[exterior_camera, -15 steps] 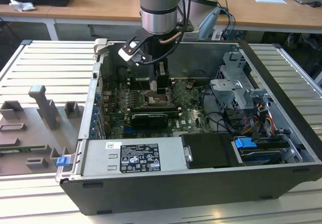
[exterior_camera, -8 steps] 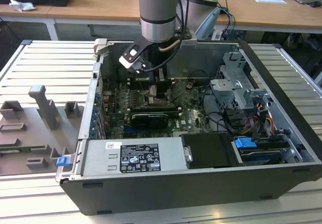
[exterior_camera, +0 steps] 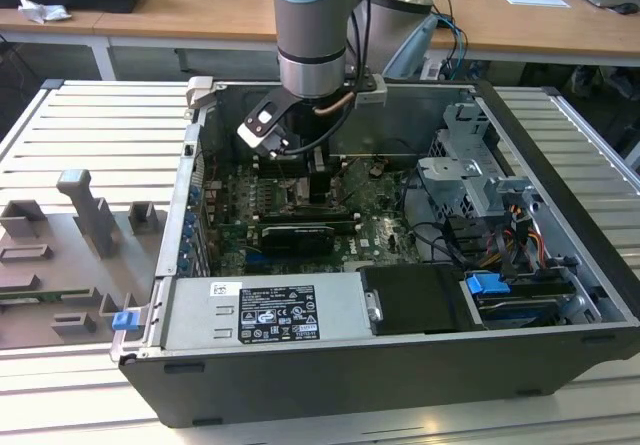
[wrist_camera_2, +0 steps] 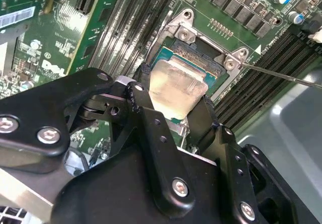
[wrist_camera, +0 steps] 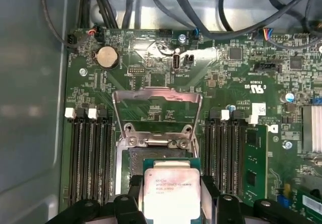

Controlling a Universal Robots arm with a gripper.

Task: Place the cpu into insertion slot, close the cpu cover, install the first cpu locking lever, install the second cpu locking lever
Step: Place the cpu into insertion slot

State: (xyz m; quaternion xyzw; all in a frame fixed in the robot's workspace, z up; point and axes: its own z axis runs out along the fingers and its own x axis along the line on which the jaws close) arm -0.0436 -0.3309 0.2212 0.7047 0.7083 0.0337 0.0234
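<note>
Your tool (wrist_camera_2: 172,105) grips the cpu (wrist_camera_2: 176,85) by two opposite edges, so it hangs flat over the slot (wrist_camera: 151,157). The cover (wrist_camera: 157,93) stands tipped back open, leaving the slot clear for it.

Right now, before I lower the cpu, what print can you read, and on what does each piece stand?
cpu: several lines on its metal top, too small to read.
power-supply box: white and black labels, print too small to read.
motherboard: white markings beside parts, too small to read.
white sticker on the motherboard: too small to read.
Nothing can be quoted with confidence.
</note>
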